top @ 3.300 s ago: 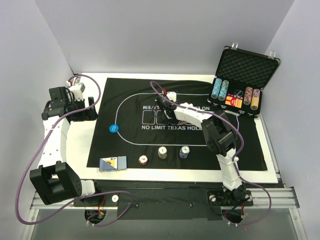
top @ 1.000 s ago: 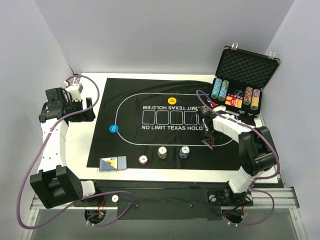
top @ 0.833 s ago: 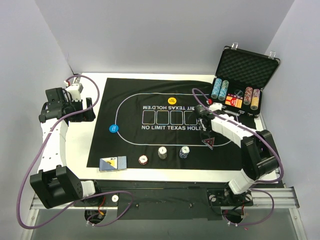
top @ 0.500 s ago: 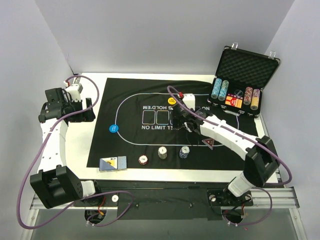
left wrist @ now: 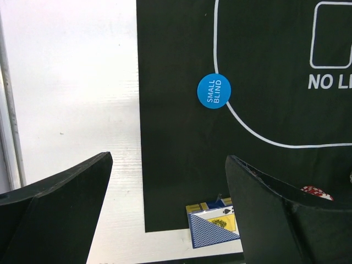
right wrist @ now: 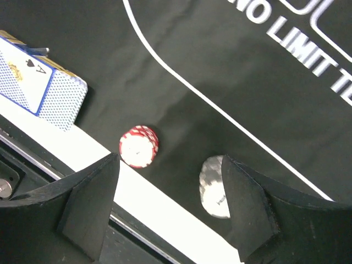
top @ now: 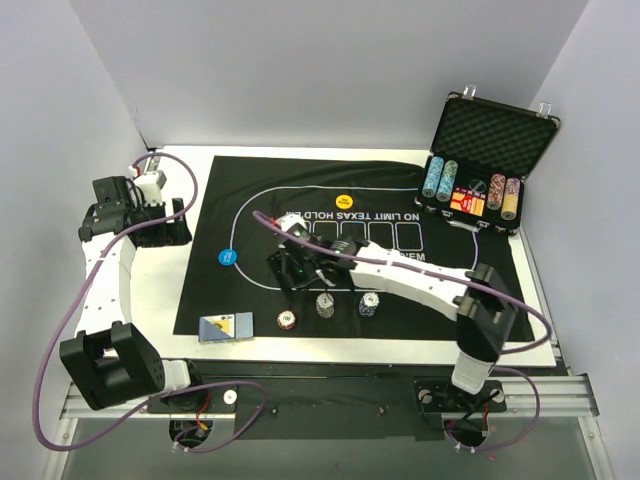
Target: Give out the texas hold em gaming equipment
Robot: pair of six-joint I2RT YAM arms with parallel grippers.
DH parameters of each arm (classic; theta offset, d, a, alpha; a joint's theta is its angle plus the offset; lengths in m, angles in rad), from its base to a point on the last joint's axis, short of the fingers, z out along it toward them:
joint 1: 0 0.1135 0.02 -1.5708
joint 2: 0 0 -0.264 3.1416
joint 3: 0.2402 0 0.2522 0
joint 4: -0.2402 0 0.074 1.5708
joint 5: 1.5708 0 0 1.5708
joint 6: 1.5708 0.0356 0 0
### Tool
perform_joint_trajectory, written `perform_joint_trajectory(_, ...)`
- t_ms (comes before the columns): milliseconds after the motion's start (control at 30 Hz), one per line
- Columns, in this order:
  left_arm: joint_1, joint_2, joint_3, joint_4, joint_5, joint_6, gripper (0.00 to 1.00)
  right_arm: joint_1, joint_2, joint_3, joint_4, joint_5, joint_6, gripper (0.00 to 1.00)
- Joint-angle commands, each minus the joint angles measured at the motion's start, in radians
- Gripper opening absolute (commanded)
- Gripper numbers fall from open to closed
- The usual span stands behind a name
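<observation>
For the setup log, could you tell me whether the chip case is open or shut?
Open: the case has its lid raised, with the foam lining showing, and the chip columns in its base are exposed.

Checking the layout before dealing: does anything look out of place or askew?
The cards hang over the mat's near edge onto the bare table, slightly skewed to it. Nothing else looks spilled or damaged.

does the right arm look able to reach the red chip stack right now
Probably yes: the right gripper hangs open over the red chip stack, with nothing between them.
</observation>
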Motion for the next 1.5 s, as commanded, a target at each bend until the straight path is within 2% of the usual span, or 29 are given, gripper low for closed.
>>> perform_joint_trajectory(0, 0.013, 0.025, 0.044, -0.037, -0.037, -0.022, 0.96, 0.019, 0.113, 0.118, -0.042, -0.132, -0.071, 0.69)
perform_joint_trajectory(567, 0.014, -0.009, 0.033, -0.030, -0.066, -0.009, 0.96, 0.104, 0.260, 0.135, -0.108, -0.138, -0.122, 0.72)
perform_joint_trajectory(800, 0.016, -0.018, 0.039, -0.031, -0.058, -0.012, 0.96, 0.107, 0.297, 0.108, -0.079, -0.135, -0.116, 0.70)
perform_joint_trajectory(967, 0.016, -0.019, 0.045, -0.033, -0.061, -0.011, 0.96, 0.108, 0.320, 0.106, -0.059, -0.120, -0.114, 0.64)
perform_joint_trajectory(1200, 0.017, -0.024, 0.042, -0.034, -0.070, -0.008, 0.96, 0.110, 0.323, 0.108, -0.048, -0.114, -0.111, 0.48)
perform_joint_trajectory(1467, 0.019, -0.024, 0.044, -0.033, -0.075, 0.003, 0.96, 0.108, 0.331, 0.100, -0.049, -0.114, -0.108, 0.38)
